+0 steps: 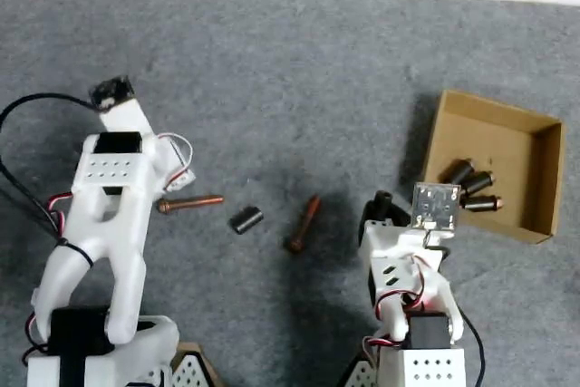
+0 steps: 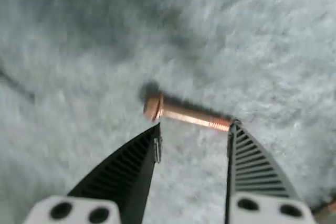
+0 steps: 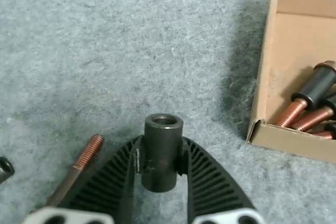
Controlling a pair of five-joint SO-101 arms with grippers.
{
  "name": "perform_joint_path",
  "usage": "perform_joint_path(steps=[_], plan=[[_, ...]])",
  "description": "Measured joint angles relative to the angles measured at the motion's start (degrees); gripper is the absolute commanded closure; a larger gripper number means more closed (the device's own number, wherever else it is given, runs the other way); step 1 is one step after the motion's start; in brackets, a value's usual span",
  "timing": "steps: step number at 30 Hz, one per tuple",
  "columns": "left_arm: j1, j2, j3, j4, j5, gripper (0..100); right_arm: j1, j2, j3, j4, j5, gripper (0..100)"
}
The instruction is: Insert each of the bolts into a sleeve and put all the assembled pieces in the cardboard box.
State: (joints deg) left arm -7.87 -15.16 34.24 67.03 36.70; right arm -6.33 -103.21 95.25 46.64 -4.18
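Note:
My left gripper (image 2: 194, 128) hangs open just over a copper bolt (image 2: 184, 115) that lies on the grey carpet, one fingertip near its head and one at its threaded end. The same bolt (image 1: 190, 203) lies beside the left arm (image 1: 113, 178) in the high view. My right gripper (image 3: 160, 148) is shut on a black sleeve (image 3: 163, 148), held upright with its bore showing; that sleeve (image 1: 381, 203) is left of the cardboard box (image 1: 498, 108). A second bolt (image 1: 304, 224) and a loose sleeve (image 1: 246, 219) lie between the arms. Assembled pieces (image 1: 471, 188) rest in the box.
In the right wrist view the second bolt (image 3: 79, 166) lies close beside the held sleeve, and the cardboard box (image 3: 299, 40) with its bolt-and-sleeve pieces (image 3: 310, 95) stands a short way off. Open carpet stretches across the far half of the table.

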Motion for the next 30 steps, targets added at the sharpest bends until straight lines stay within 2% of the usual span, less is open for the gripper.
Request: perform_joint_path(steps=[4, 6, 10, 16, 22, 30], plan=[[0.5, 0.2, 0.0, 4.0, 12.8, 80, 0.0, 0.0, 0.0, 0.0, 0.0, 99.5], [1.2, 0.7, 0.3, 4.3, 16.1, 80, 0.0, 0.0, 0.0, 0.0, 0.0, 99.5], [3.8, 4.5, 2.7, 2.7, 18.6, 80, 0.0, 0.0, 0.0, 0.0, 0.0, 99.5], [4.2, 11.3, 4.0, -7.2, 25.1, 80, 0.0, 0.0, 0.0, 0.0, 2.8, 99.5], [4.3, 14.4, 3.7, -13.5, 27.0, 80, 0.0, 0.0, 0.0, 0.0, 4.6, 99.5], [5.6, 14.7, 4.0, -14.1, 28.1, 80, 0.0, 0.0, 0.0, 0.0, 4.8, 99.5]])
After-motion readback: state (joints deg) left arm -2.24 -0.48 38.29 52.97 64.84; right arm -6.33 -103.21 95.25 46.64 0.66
